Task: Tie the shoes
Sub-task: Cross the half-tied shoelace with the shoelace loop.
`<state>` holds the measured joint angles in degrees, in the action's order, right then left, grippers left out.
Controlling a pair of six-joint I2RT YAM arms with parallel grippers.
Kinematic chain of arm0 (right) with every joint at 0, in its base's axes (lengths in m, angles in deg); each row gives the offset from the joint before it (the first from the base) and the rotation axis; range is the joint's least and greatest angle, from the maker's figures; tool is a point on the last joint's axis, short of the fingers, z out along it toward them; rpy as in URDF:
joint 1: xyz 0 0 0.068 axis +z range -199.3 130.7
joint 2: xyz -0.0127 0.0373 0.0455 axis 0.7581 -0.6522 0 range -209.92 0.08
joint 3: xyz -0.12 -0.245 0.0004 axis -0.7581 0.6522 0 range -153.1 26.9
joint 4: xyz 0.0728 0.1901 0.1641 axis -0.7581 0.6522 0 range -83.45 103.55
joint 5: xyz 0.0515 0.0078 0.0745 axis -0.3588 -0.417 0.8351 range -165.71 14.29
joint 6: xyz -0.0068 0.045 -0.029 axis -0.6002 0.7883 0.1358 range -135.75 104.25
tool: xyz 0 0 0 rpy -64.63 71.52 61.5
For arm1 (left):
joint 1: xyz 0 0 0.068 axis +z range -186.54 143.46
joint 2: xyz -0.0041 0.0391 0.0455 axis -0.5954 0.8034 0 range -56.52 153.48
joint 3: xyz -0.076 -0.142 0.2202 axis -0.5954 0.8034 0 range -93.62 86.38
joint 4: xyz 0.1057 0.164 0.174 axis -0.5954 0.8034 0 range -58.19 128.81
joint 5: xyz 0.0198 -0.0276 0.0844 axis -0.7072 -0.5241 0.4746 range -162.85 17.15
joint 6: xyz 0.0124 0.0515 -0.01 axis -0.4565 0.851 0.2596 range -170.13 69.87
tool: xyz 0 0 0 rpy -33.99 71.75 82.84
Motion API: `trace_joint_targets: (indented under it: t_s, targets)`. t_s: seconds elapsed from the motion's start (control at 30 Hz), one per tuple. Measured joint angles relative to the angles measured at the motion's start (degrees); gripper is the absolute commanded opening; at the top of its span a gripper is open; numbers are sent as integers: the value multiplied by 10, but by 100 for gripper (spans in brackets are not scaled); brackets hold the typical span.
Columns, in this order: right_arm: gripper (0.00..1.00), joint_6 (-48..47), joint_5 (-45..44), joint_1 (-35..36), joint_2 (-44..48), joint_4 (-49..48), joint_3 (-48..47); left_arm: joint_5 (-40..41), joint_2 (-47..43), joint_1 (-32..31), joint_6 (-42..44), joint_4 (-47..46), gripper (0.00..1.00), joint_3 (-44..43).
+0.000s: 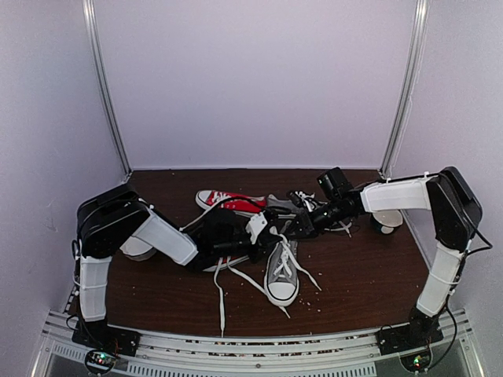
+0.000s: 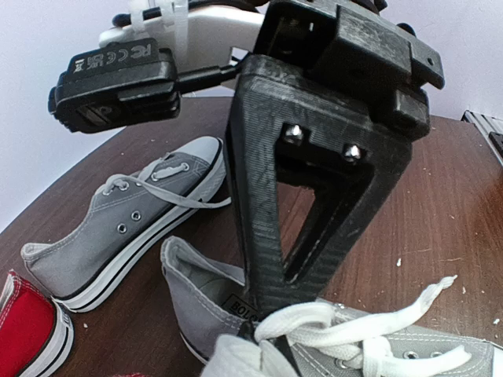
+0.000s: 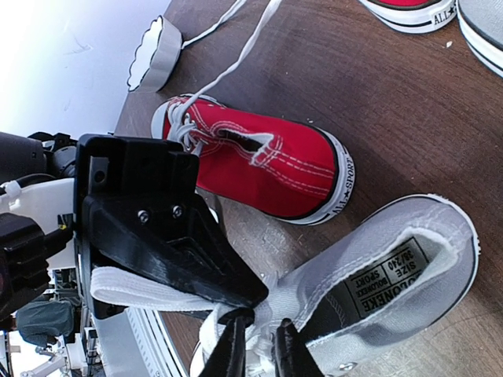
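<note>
White lace [image 3: 134, 289] is in both my pincers. My left pincer [image 3: 244, 298] is clenched tight on a flat strip of it. My right pincer [image 3: 258, 347], tip to tip with the left, is drawn almost closed with a fold of lace between its fingers; I don't take that for a grip yet, though the tips sit at the edge of my wrist view. Both meet just above the open mouth of the grey shoe [image 3: 393, 275], which stands sole down on the brown table [image 3: 377, 94] with its toe toward my bases. The second grey shoe [image 2: 118, 228] sits just behind it, laces slack and untouched. A red shoe [image 3: 267, 165] lies close alongside and is none of my business.

I judge this to be the early part of the first shoe: lace lifted, no knot or bow showing. Next I need to grip with the right too, then cross one strand over the other and draw them apart without losing either grip. The grey shoe must not drag along, and the red shoe's laces nearby could snag.
</note>
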<state>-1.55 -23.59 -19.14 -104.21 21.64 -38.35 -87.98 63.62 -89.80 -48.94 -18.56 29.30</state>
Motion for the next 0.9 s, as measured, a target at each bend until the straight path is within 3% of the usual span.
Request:
trace_joint_targets:
  t_s: [0.4, 0.57, 0.7, 0.9]
  targets:
    - [18, 10, 35, 2, -7, -29, 11, 0, 2, 0, -9, -1, 0, 3]
    - [11, 10, 35, 4, -8, -33, 12, -1, 6, 0, -27, -18, 0, 9]
    - [0, 13, 36, 4, -9, -41, 15, -2, 11, 0, -43, -32, 0, 12]
    - [0, 15, 32, 3, -6, -54, 29, -3, 15, 0, -56, -39, 0, 16]
